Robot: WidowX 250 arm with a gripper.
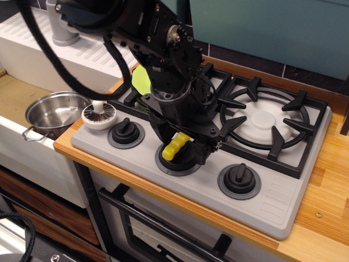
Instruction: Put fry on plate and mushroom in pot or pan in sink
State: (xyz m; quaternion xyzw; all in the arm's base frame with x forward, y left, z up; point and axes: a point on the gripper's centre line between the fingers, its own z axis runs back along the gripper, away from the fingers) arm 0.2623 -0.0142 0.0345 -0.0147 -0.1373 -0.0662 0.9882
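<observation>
My gripper [180, 146] is open around the fry [175, 147] above the middle knob [177, 161], mushroom [98, 115] sitting left.

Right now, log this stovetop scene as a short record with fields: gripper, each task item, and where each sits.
gripper: black gripper low over the middle stove knob, around the fry; jaws open
fry: bright yellow crinkle-cut plastic fry, on the middle knob
plate: lime-green round plate, mostly hidden behind the arm, on the left burner
mushroom: white toy mushroom, gills up, at the stove's left corner
pot: shiny steel pot, empty, in the sink
</observation>
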